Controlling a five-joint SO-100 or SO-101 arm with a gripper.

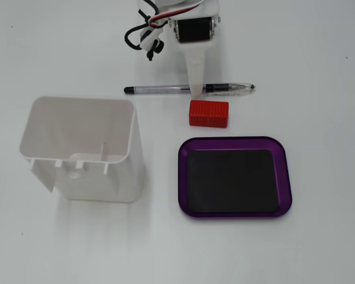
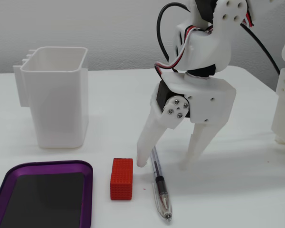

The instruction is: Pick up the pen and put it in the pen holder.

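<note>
Nearest in a fixed view from above sits the purple tray with its black inner mat, right of the white pen holder, which stands upright and open-topped on the white counter. Just beyond the tray lies a red ribbed block — close to the tray's far rim but apart from it. Past the block, the clear ballpoint pen lies flat on the counter, running left to right, its black end at the left and its tip at the right.

In the other fixed view, low and from the side, the pen points toward the camera, with the block just left of it and the holder farther left and back. The white end effector hangs over the pen's far half — its two fingers spread wide, one tip down on the left side of the barrel, the other well to the right, straddling the pen without closing on it.
</note>
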